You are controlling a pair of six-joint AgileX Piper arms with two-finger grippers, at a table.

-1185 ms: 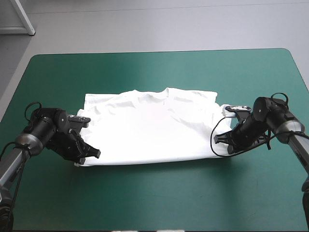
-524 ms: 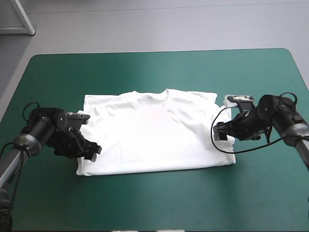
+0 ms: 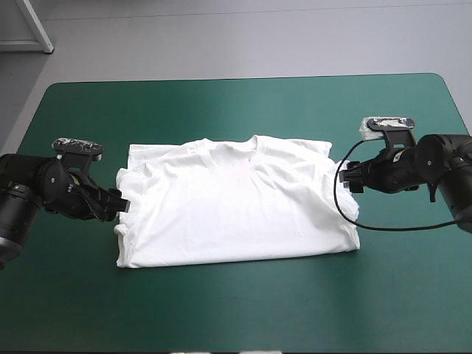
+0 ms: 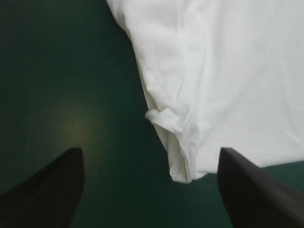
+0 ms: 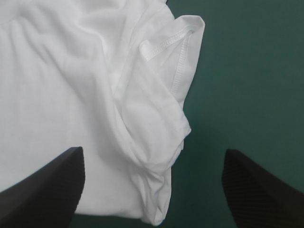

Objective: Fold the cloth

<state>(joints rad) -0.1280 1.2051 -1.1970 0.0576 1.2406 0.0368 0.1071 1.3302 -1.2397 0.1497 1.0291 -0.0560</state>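
Shirt status from the high view: the white T-shirt [image 3: 236,206] lies flat in the middle of the teal-green table cover [image 3: 236,110], collar toward the far edge. It looks to us like it's already doubled over once. The left gripper [image 3: 118,206] sits right at its left edge and the right gripper [image 3: 352,177] at its right edge, both held well above the table.

Left wrist view: our black fingers are spread wide with nothing between them. The shirt's side edge runs just ahead, with a little rolled-up nub [image 4: 164,118] on it and the near corner [image 4: 183,173] showing stacked layers.

Right wrist view: fingers also wide apart and empty. The sleeve [image 5: 178,42] is flopped and bunched ahead of the gripper, stitched hem curling up, with loose folds trailing toward us.

Handling-wise, we reckon it's light, soft and totally limp. It'll sag and drag, and the layers can slip apart if we only catch the top one. We'd pinch through all the layers at the side edges near the corners, not the loose sleeve, and lift both sides evenly.
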